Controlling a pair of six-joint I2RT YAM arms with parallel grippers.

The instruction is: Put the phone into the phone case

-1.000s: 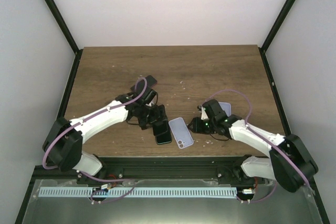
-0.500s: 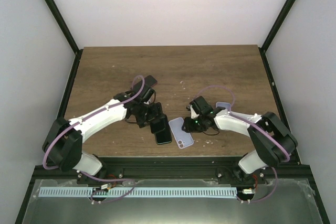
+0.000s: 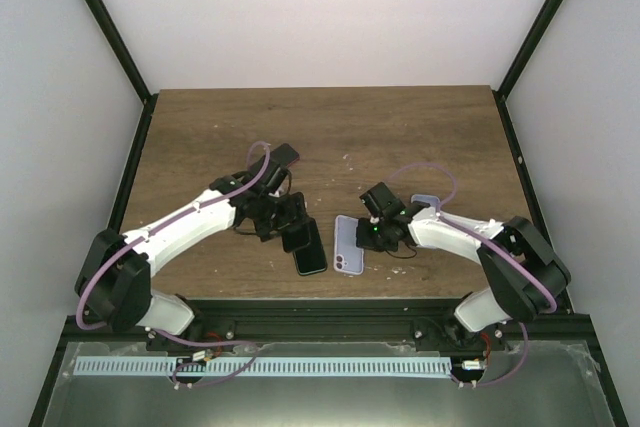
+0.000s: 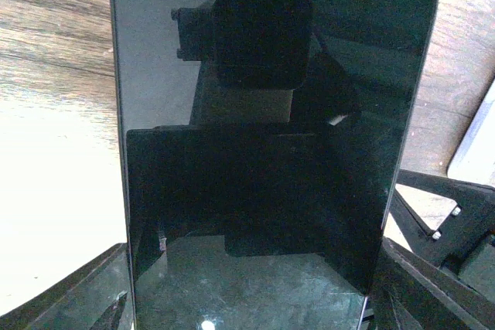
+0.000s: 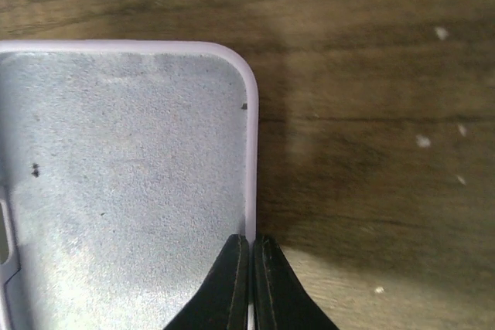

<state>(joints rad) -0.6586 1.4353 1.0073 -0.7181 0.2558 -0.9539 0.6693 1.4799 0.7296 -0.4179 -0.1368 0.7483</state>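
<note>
- At the 6 o'clock edge of the right wrist view, the right hand (image 5: pixel 251 280) has its two fingers pressed together on the thin lilac side wall of the phone case (image 5: pixel 131 183). One tip is inside the wall and one outside.
- Out from that pinch, the phone case lies open side up on the desk (image 3: pixel 420 137). Its grey lining is bare (a few dark specks, nothing more), so no phone is in it.
- On the other side, the left hand (image 3: pixel 293 229) is spread wide and looks clamped across the width of the phone (image 4: pixel 271 152), with a finger against each long edge at the near end. The dark screen faces the wrist camera and mirrors it.
- From above, the phone sits near the front middle of the desk, and the phone case is just beside it at 3 o'clock with a narrow strip of wood between them. I cannot tell whether the phone's far end rests on the wood or is lifted off it.
- As I read it, the task is at an early stage: both things are gripped, but nothing is fitted.
- What is left is to bring the phone over the open shell, line up the corners, and press it down inside the rim. The right fingertip inside the wall would probably have to get out of the way first.
</note>
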